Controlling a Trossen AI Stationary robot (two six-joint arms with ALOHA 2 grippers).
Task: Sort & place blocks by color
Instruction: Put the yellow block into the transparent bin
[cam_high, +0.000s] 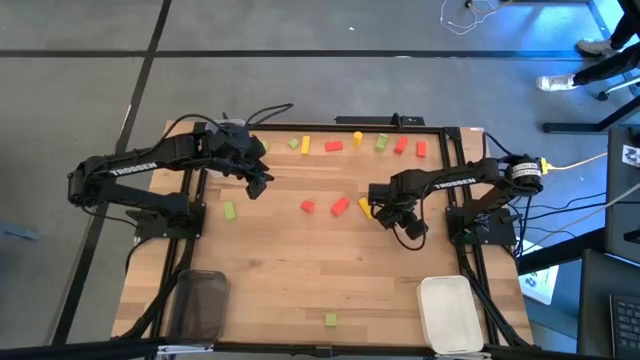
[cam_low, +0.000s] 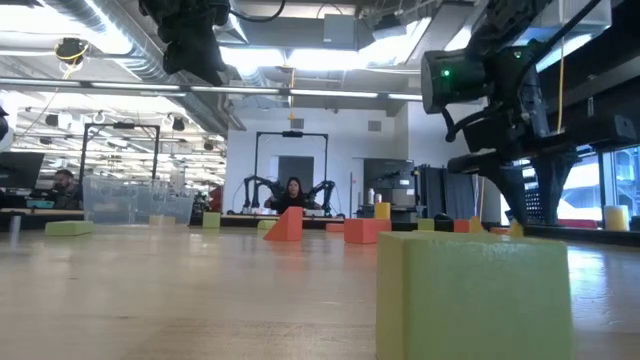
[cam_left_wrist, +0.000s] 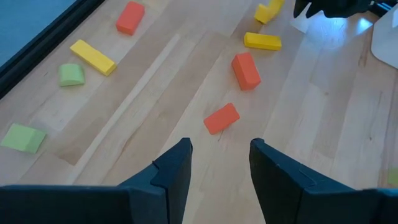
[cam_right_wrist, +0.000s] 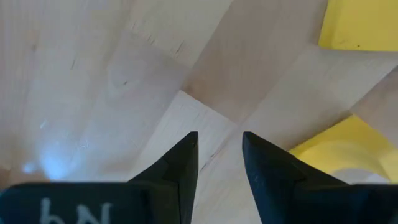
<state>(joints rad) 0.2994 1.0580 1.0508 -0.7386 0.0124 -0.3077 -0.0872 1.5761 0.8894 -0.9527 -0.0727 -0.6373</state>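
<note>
green block (cam_low: 470, 292) nearest | wooden table (cam_high: 300, 270) | office room behind

Grey floor (cam_high: 300, 25) with dark seams surrounds the wooden tabletop (cam_high: 300, 270). Low view: open lab, ceiling strip lights (cam_low: 330, 60), seated person (cam_low: 293, 192) centre background.

Two dark arms, each with two fingers

Both arms are black, jointed links with white "TROSSEN" lettering along the forearm. Black cables loop off the left arm (cam_high: 150, 165) and hang under the right arm (cam_high: 450, 185), which has a yellow tag at its base. A green light glows on one wrist. The fingers (cam_left_wrist: 171, 177) are matte black, angular wedges.
</note>
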